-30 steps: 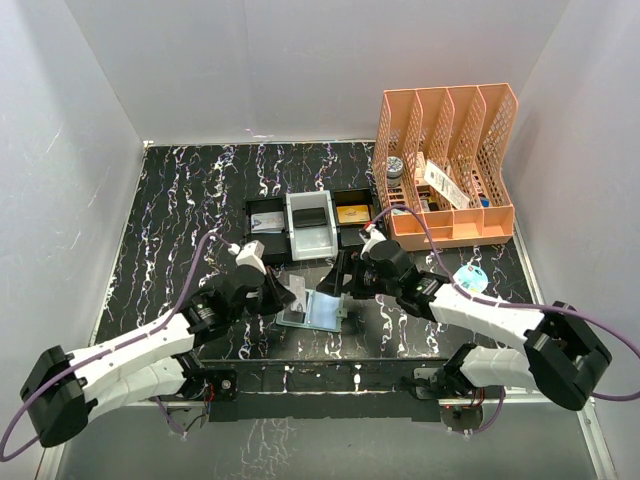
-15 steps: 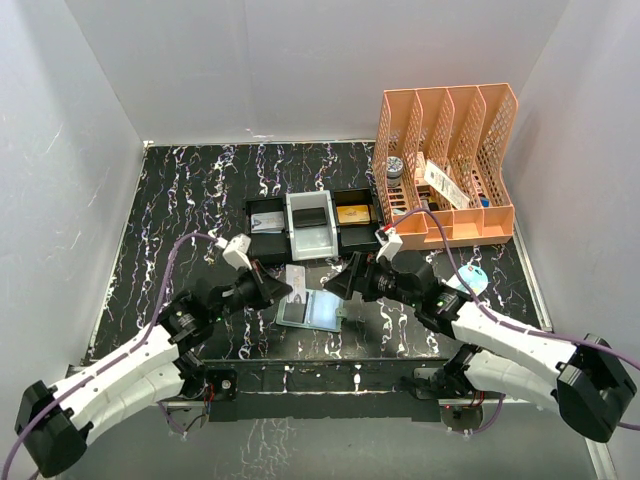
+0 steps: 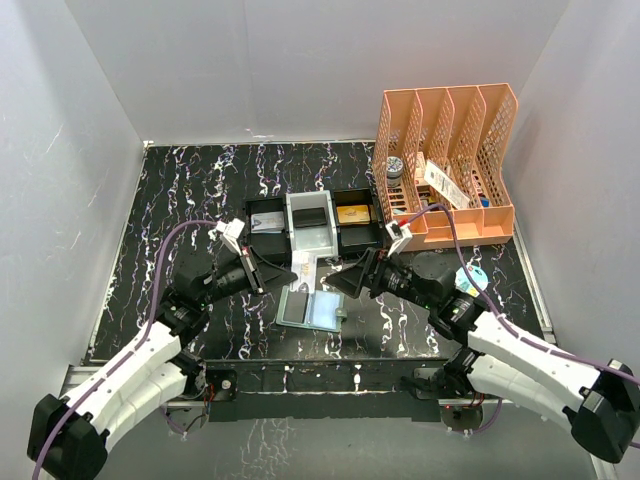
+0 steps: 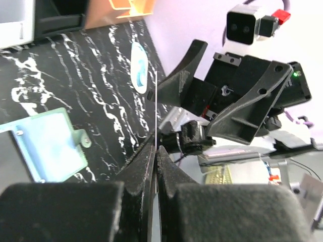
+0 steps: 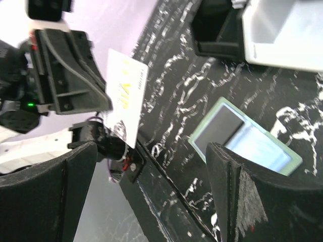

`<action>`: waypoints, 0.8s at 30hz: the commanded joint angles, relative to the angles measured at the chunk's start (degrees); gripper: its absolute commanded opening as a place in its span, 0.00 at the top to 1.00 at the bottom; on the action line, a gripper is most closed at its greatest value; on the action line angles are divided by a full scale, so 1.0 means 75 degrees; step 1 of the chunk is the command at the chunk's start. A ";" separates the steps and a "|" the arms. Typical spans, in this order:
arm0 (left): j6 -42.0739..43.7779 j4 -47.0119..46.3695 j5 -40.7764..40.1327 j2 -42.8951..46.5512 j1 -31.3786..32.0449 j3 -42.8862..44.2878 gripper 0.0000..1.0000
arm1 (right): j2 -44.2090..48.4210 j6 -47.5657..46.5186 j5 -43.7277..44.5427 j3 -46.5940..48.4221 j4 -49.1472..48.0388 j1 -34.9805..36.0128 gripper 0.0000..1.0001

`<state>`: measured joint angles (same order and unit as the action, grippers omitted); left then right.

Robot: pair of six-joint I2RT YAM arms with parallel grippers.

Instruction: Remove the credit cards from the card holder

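The card holder [image 3: 310, 309] lies open on the black marbled table, sage-green rim, pale blue inside. A dark grey credit card [image 5: 218, 128] sits in its left pocket. My left gripper [image 3: 284, 274] is shut on a white credit card [image 3: 302, 267] with yellow lettering, held upright above the table just left of and behind the holder. That card shows edge-on in the left wrist view [image 4: 156, 101] and face-on in the right wrist view [image 5: 125, 101]. My right gripper [image 3: 352, 281] is open and empty, raised just right of the holder [image 5: 262, 151].
A row of trays stands behind the holder: a black one [image 3: 264, 218], a white one [image 3: 311, 238], and a black one [image 3: 352, 228] with a gold card. An orange file rack [image 3: 445, 165] fills the back right. A blue-white round disc [image 3: 470, 278] lies at the right.
My left gripper has lifted the white card up and back, away from the holder. My right gripper has risen. The holder lies open and released.
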<state>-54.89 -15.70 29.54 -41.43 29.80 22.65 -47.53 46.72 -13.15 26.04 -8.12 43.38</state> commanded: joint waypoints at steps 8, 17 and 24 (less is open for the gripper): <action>-0.1374 -0.3247 0.1354 -0.0364 -0.0034 -0.0711 1.00 | -0.0524 0.0626 -0.1582 0.0824 -0.1413 -0.0028 0.19; -0.1539 -0.3331 0.1351 -0.0096 -0.0028 -0.0823 1.00 | -0.1446 0.1490 -0.2495 0.0568 -0.3004 -0.0042 0.42; -0.1325 -0.2808 0.1372 0.0037 -0.0028 -0.0770 1.00 | -0.1828 0.1686 -0.2547 0.0547 -0.3475 -0.0033 0.60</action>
<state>-66.04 -37.85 38.72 -42.04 29.78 16.49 -60.29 57.76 -30.46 29.04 -27.20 43.33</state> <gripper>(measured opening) 0.010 0.447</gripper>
